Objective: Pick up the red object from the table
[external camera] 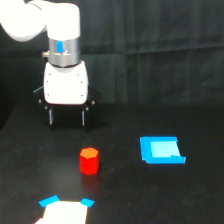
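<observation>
A: What sits nearest the camera in the exterior view?

B: At the bottom edge there is a pale, washed-out block with bright blue corners (65,210). It is cut off by the frame and overexposed, so I cannot tell what it is. It lies on the table (130,200), which is flat, matte and black.

A: And just beyond it?

B: The red object (89,161), a small red-orange hexagonal prism standing upright on the table. It sits a little toward the exterior view's right of that pale block and apart from it. Nothing touches it.

A: Anything beside it?

B: Toward the exterior view's right, well apart from the prism, lies a flat blue piece (161,150), roughly rectangular with a lighter patch in its middle. It is about level with the prism, perhaps slightly farther back.

A: Where is the arm?

B: Farther back and toward the exterior view's left. The gripper (67,118) hangs from a white housing below a silver wrist ring with a small blue mark. Its two dark fingers (50,116) point straight down, spread with a clear gap between them and holding nothing.

A: Is it over the prism?

B: No. It is behind the prism and slightly to the exterior view's left, clearly apart from it. Behind everything is a dark backdrop (160,30).
</observation>
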Robot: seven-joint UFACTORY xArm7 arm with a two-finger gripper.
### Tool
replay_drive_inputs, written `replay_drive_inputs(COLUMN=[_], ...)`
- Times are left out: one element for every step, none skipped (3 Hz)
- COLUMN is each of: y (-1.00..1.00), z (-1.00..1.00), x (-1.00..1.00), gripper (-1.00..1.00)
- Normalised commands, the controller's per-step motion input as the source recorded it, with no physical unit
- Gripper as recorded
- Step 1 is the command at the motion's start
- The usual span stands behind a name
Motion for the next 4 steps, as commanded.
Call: replay_drive_inputs(y=[-0.58,-0.97,-0.85,-0.74], z=[0.60,-1.00,-0.99,0.47], x=[1.00,0.39,-1.00,0.65], gripper=[1.00,0.56,0.40,1.00])
